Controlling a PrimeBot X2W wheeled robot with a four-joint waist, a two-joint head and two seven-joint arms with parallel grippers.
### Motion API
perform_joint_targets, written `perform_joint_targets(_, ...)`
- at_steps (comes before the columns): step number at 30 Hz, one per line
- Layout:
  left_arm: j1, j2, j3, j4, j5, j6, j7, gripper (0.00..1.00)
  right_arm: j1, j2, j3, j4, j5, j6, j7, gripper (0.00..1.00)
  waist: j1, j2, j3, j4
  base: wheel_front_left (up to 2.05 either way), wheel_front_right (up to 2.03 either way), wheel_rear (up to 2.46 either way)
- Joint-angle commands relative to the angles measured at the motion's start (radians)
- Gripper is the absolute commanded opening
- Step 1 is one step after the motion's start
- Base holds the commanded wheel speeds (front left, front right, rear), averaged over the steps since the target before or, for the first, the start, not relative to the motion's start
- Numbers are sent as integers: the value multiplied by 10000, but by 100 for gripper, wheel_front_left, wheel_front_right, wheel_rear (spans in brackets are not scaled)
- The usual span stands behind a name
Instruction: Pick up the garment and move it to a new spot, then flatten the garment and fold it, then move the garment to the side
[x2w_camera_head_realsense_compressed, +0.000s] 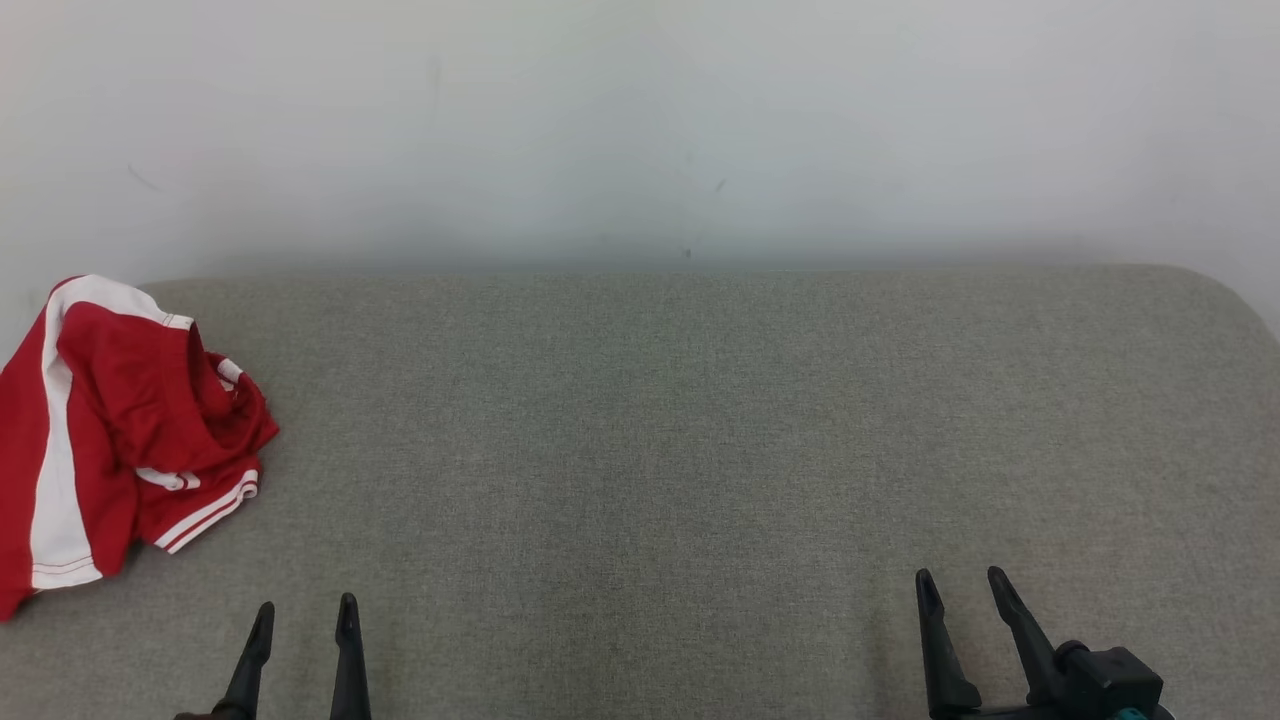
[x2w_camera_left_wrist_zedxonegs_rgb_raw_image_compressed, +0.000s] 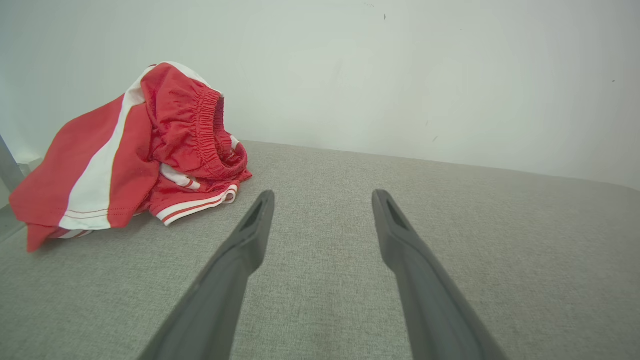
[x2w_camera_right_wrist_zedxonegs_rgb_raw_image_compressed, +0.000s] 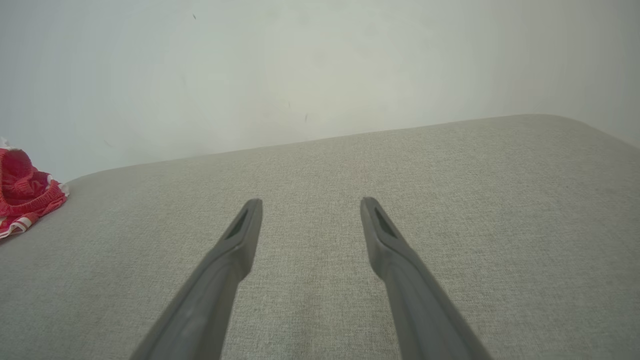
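A garment (x2w_camera_head_realsense_compressed: 120, 430) lies heaped on itself at the far left of the table (x2w_camera_head_realsense_compressed: 700, 450). Its outer part seems to spill past the table's left edge, though the head view cuts that side off. A wall (x2w_camera_head_realsense_compressed: 640, 130) stands behind the table, along its far edge. At the near edge, the left pincer (x2w_camera_head_realsense_compressed: 305, 612) sits low on the left, in front of the garment and slightly to its right, apart from it. The right pincer (x2w_camera_head_realsense_compressed: 962, 582) sits low on the right, well apart from the garment. Both pincers are over the table and point toward the wall, with open table between them.
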Motion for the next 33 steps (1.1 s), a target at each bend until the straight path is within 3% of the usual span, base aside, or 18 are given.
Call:
perform_joint_targets(1,130,-11,54,-2,183,-24,-68,100,46,-30,32,-48,-163,33,-122,100,0,0,5,-6,0,0,0)
perform_joint_targets(10,207,-12,25,69,607,-188,-163,100,221,-31,47,-62,-627,36,-376,100,0,0,-4,-24,0,0,0)
perform_joint_targets(33,141,-12,65,152,376,-266,-160,100,179,-28,-88,48,-297,36,-365,100,0,0,78,-46,0,0,0)
